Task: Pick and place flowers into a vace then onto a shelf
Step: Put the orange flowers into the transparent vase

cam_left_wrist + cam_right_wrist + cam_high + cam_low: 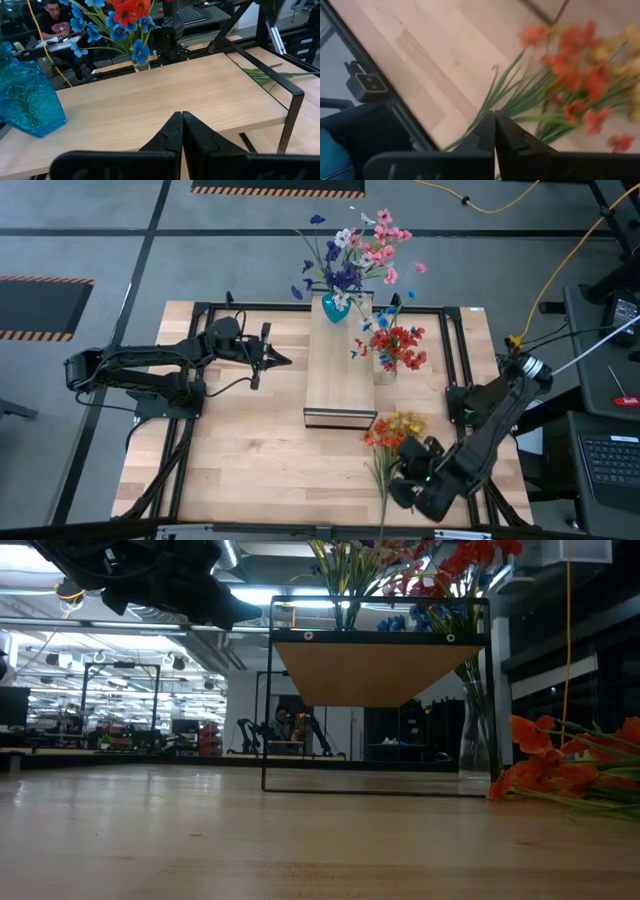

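Two vases and three bunches of flowers share a wooden table [250, 450] with two robot arms. One shelf [340, 375], a narrow light-wood plank on a thin black frame, stands at the middle of the table. A blue glass vase [335, 308] sits on the far end of the shelf and carries a spray of pink, white and dark blue flowers [355, 250]. A clear vase [386, 370] stands on the table just beside the shelf's right edge, holding red and blue flowers [395, 345].

The third bunch, orange and yellow flowers [395, 430] on long green stems, lies flat on the table near the front right corner of the shelf, blooms toward the shelf and stems trailing to the table's near edge.

The left gripper [283, 361] hangs above the table to the left of the shelf, pointing at it, its fingers pressed together and holding nothing. The right gripper [403, 470] is well above the near right of the table, right over the green stems of the loose bunch; its fingers are likewise closed tip to tip and grasp nothing.

A person [55, 22] sits at a desk beyond the table.
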`<state>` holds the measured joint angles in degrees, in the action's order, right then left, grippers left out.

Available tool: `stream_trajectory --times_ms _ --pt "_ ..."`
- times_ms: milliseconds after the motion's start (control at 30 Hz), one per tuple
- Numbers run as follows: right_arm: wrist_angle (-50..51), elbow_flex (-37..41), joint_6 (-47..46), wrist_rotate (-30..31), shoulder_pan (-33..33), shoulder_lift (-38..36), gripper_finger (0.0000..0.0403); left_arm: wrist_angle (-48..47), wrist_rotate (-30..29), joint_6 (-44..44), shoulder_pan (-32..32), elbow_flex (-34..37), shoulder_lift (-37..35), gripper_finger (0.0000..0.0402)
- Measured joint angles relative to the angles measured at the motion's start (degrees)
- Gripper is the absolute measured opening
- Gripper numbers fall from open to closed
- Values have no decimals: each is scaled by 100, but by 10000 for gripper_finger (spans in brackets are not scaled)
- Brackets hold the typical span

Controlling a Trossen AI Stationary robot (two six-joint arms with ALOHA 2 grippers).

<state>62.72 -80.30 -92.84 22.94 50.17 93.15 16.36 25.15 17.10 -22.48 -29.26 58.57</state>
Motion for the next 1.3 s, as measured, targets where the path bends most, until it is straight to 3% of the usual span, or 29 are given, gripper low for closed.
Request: stream_trajectory --times_ms 200,467,967,1300 --pt "564 -620 -812 -213 28 657 2 2 0 0 0 0 0 3" --pt "618 -675 -1873 -230 135 896 14 2 0 -144 0 0 0 3" --pt "151 -675 -2251 -367 127 1468 173 2 -1 -142 0 0 0 2" --pt "-235 -674 -2397 -479 127 2024 206 2 -2 -144 0 0 2 7"
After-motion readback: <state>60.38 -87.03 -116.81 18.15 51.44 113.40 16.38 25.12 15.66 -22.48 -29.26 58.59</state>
